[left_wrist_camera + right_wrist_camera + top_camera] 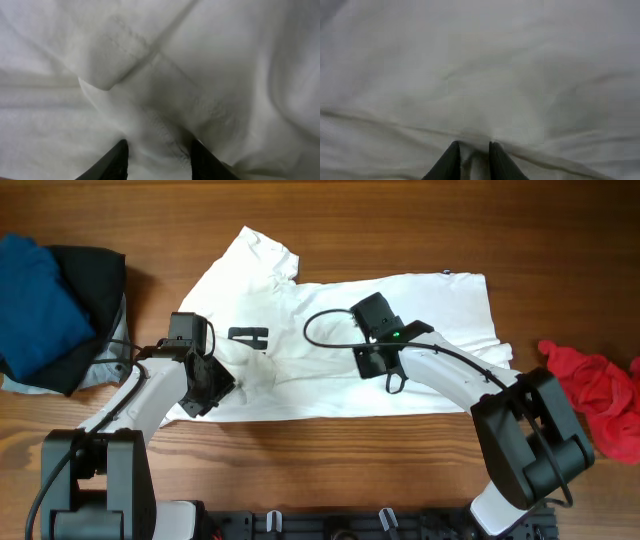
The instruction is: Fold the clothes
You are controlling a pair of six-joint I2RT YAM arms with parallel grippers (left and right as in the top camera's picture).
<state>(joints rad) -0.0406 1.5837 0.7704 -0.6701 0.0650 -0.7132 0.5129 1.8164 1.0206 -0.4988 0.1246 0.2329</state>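
A white T-shirt (440, 310) with black lettering (248, 337) lies spread across the wooden table, one sleeve up at the top left. My left gripper (212, 390) sits on its lower left corner. In the left wrist view that gripper's fingers stand apart over the shirt (165, 100), holding nothing. My right gripper (368, 352) rests on the middle of the shirt. In the right wrist view its jaws (473, 145) stand close together with a small pinch of white cloth (480, 75) between them. A red garment (600, 395) lies crumpled at the right edge.
A pile of blue (35, 305) and black (95, 275) clothes lies at the far left. Bare wooden table (320, 450) shows in front of the shirt. A black cable (325, 320) loops over the shirt beside the right wrist.
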